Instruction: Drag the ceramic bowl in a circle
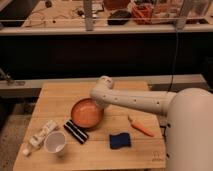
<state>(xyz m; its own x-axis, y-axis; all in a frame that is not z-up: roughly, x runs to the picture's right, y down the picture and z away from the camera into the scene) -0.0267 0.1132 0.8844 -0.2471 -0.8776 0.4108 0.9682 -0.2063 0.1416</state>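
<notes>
The ceramic bowl (85,116) sits upright left of the middle of the desk (57,95). The hand (98,103) is closed at its far right rim, hidden under the white arm, so a pinch on the rim cannot be told. A black striped block (76,131) lies by the bowl's near edge. Farther out are a white cup (55,142), a blue sponge (120,140) and a carrot (141,127).

So what we're seeing: a chunky off-white arm (135,100), smooth shell, tube-shaped, with a rounded knuckle joint (104,82) at its end. It comes off a big rounded white body (192,130) on the right. The gripper (96,103) sits right under that knuckle, closed up, and mostly hidden from us.
</notes>
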